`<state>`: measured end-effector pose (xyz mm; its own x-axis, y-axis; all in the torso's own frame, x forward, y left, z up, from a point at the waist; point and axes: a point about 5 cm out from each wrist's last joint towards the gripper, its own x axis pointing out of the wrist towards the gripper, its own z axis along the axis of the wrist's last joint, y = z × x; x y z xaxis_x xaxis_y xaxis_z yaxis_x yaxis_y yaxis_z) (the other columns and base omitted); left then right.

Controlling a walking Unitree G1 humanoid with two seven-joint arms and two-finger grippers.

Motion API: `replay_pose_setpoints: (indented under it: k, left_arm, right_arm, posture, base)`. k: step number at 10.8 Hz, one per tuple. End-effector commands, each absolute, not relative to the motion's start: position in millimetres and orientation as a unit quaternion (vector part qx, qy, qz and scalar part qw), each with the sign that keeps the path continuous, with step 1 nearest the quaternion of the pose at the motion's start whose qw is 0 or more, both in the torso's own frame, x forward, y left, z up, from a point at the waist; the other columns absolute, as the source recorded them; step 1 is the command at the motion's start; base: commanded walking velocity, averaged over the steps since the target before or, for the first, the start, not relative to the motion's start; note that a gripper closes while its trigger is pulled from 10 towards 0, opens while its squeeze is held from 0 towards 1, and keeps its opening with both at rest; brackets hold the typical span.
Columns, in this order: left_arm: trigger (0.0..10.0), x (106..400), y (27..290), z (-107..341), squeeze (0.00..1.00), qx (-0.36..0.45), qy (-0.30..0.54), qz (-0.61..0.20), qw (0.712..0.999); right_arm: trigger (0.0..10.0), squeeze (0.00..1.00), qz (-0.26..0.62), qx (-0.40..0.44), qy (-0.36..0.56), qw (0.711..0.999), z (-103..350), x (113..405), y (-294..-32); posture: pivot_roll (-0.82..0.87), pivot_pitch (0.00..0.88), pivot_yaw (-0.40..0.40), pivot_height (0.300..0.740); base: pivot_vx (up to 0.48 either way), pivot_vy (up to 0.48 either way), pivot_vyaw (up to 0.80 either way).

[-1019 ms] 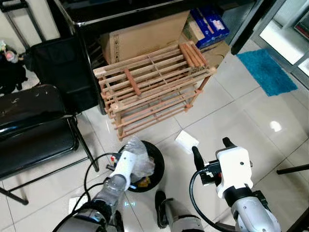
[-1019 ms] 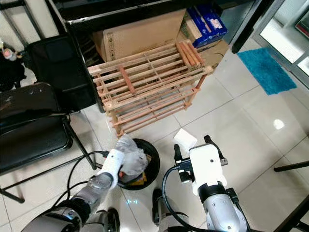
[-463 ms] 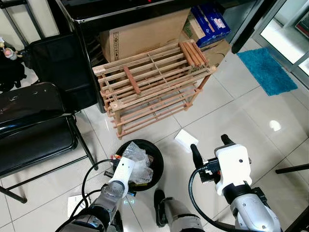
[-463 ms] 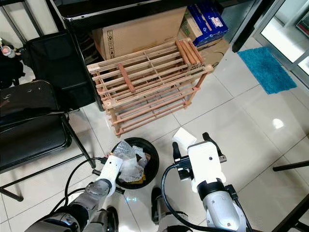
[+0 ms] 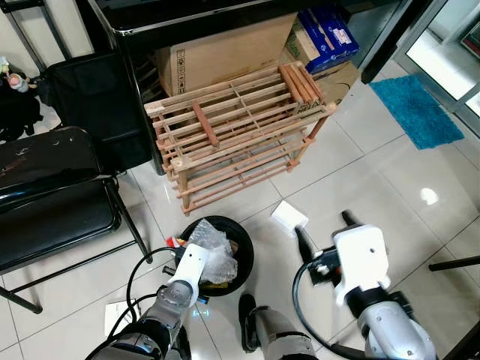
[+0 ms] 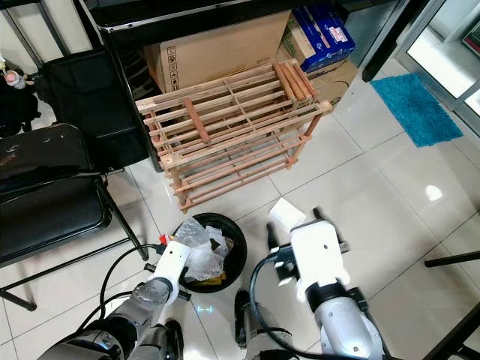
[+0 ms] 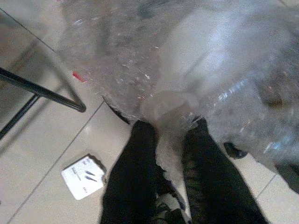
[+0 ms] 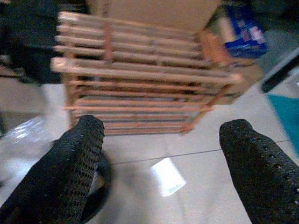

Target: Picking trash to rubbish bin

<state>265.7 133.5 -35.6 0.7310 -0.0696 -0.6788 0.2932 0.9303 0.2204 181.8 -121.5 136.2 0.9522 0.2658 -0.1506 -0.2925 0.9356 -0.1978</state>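
Observation:
A round black rubbish bin (image 5: 241, 247) stands on the tiled floor in front of the wooden rack, with some trash inside. My left gripper (image 7: 167, 135) is shut on a crumpled clear plastic bag (image 5: 212, 250), which sits over the bin's opening. In the left wrist view both black fingers (image 7: 138, 168) pinch the bag's (image 7: 187, 70) edge. A shallow white object lies flat on the floor right of the bin. My right gripper (image 8: 161, 140) hangs open above the floor near that object (image 8: 168, 176), nothing between its fingers (image 8: 77, 154).
A slatted wooden shoe rack (image 5: 236, 131) stands behind the bin, cardboard boxes (image 5: 217, 56) behind it. A black chair (image 5: 52, 202) is on the left. A teal mat (image 5: 416, 109) lies far right. A small white card (image 7: 84, 177) lies on the floor. Black cables (image 5: 142, 259) loop by my left arm.
My left gripper has shifted the plastic bag slightly at the bin's opening. The right arm barely shifted.

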Motion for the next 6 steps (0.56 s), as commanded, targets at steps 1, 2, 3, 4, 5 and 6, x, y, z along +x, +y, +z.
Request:
replay_pose_setpoints:
  k: [1,2,3,4,5,6]
  left_arm:
    - [10.0,255.5,132.7,-43.9,1.00,0.160,0.373,-0.098,0.909]
    - [10.0,254.9,133.3,-44.4,1.00,0.159,0.374,-0.098,0.908]
    - [10.0,254.4,133.7,-44.8,1.00,0.158,0.376,-0.097,0.908]
    - [10.0,253.4,133.8,-45.6,1.00,0.158,0.378,-0.098,0.907]
    - [10.0,252.8,133.7,-46.0,1.00,0.158,0.379,-0.098,0.906]
    - [10.0,252.1,133.7,-46.5,1.00,0.159,0.380,-0.099,0.906]
  right_arm:
    - [10.0,0.00,0.189,-0.098,0.121,0.970,117.9,170.7,-114.8]
    - [10.0,0.00,0.198,-0.092,0.133,0.967,114.2,167.7,-113.0]
    - [10.0,0.00,0.200,-0.089,0.139,0.966,112.7,166.3,-113.3]
    - [10.0,0.00,0.204,-0.085,0.147,0.964,111.4,164.9,-114.9]
    - [10.0,0.00,0.208,-0.083,0.154,0.962,110.2,163.3,-115.3]
    - [10.0,0.00,0.214,-0.076,0.163,0.960,108.8,160.9,-114.4]
  posture:
    - [-0.11,0.307,-0.130,0.740]
    - [-0.11,0.306,-0.130,0.740]
    - [-0.11,0.306,-0.130,0.740]
    - [-0.11,0.304,-0.129,0.740]
    - [-0.11,0.303,-0.129,0.740]
    - [-0.11,0.303,-0.127,0.740]
  base:
    - [0.000,0.000,0.00]
    - [0.000,0.000,0.00]
    - [0.000,0.000,0.00]
    - [0.000,0.000,0.00]
    - [0.000,0.000,0.00]
    - [0.000,0.000,0.00]
